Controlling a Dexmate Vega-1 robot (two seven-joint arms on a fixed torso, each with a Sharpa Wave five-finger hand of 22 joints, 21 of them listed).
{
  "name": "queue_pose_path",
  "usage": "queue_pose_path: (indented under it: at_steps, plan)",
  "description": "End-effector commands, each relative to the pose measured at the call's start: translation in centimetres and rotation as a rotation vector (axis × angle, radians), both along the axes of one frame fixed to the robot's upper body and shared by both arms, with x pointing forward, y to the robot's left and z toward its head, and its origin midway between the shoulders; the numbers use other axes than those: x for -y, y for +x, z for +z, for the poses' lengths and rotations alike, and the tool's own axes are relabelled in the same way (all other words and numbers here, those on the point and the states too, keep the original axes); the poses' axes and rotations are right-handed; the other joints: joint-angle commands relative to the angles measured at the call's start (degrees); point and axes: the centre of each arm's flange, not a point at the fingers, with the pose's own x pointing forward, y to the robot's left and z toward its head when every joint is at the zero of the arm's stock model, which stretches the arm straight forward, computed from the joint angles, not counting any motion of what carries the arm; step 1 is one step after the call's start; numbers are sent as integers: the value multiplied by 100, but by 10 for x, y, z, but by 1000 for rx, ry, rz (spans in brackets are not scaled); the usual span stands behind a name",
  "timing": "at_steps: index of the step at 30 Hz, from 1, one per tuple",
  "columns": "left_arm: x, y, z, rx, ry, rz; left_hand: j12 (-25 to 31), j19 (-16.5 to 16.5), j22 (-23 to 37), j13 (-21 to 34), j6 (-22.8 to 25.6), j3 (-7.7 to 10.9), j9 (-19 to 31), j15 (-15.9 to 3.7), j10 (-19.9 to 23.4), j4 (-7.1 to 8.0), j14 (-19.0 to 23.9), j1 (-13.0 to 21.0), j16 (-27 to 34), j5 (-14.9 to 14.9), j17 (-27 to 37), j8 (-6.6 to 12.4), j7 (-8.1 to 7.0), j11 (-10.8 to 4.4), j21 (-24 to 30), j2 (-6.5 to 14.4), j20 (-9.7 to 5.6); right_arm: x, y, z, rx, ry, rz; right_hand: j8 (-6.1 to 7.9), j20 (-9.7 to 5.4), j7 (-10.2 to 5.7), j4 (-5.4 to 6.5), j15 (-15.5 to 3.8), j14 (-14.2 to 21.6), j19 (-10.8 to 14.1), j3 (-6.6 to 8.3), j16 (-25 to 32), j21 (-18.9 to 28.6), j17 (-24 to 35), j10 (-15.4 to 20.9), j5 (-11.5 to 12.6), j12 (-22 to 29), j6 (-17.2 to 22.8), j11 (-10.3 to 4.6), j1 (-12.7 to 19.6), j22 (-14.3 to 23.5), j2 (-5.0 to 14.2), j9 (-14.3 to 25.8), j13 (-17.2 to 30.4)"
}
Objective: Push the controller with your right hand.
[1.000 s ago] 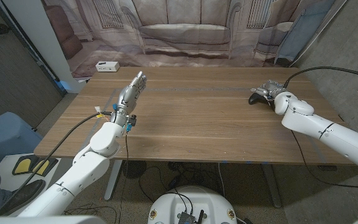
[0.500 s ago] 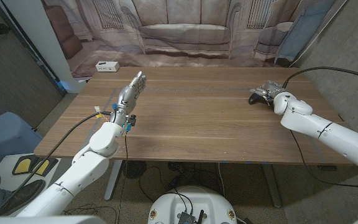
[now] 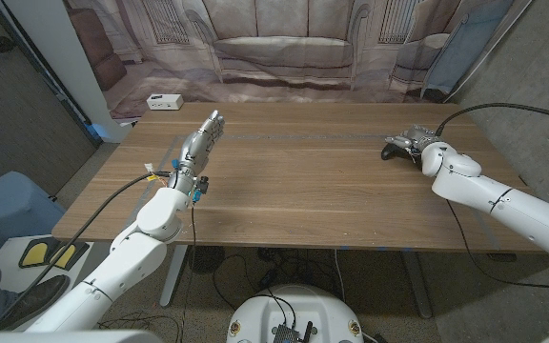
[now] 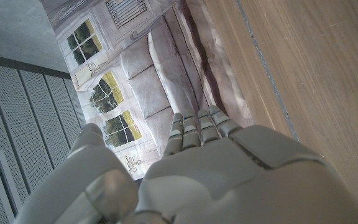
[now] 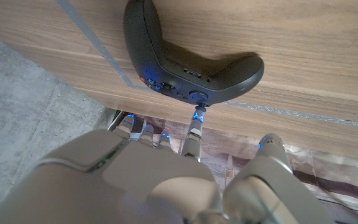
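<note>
Controller (image 3: 396,149): one, black, lying on the table (image 3: 313,191) toward its right end, at about two o'clock from the table's middle in the head view. The right hand (image 3: 416,141) sits just beside it, at the controller's three o'clock side, with the fingers reaching over its near edge; whether they touch cannot be told from here. One left hand (image 3: 203,138) stands at about ten o'clock from the table's middle, well apart from the controller, fingers straight and together, holding nothing. One white box (image 3: 164,101) sits on the table's far left corner.

In the left wrist view, the left hand (image 4: 197,168) shows its palm side, fingers (image 4: 197,127) extended side by side and the thumb set apart, empty, over the wood.

In the right wrist view, the controller (image 5: 185,59) shows its buttons and thumbstick, which the head view leaves too small to make out. The right hand (image 5: 154,180) lies close under it, fingers (image 5: 194,134) slightly apart and pointing at its edge, one fingertip at the thumbstick. The hand grips nothing.
</note>
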Motion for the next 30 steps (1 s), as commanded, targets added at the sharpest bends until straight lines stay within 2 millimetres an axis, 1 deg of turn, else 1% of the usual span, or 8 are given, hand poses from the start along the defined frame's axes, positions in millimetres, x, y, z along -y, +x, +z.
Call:
queue_pose_path:
  at_steps: [1,20,30]
  plan:
    - [2,0,0,5,1,-9,-7,-44,32,11,38,3,15,8,13,-41,-4,18,3,-17,13,2,-7,6,-33,37,37,3,-3,-4,-4,-2,-7,43,38,14,7,-52,-643,-274,3,30,42,8,10,20,35,50,-9,-37,16,18,25,21]
    - [2,0,-4,1,-6,-9,-10,-59,33,12,50,2,15,8,18,-55,-12,8,0,-18,13,2,-18,16,-34,44,47,-2,0,-2,-21,-29,-5,23,40,-39,3,-73,-589,-200,5,41,51,7,25,23,34,33,-43,-36,17,16,25,19]
    - [3,0,-2,6,-4,-9,-15,-66,33,12,55,2,15,9,11,-62,-8,3,1,-18,13,1,-25,10,-35,47,48,-3,-3,-5,-31,-40,-15,44,41,-93,-2,-80,-490,-139,10,70,58,6,84,24,50,107,-75,-31,17,17,25,18]
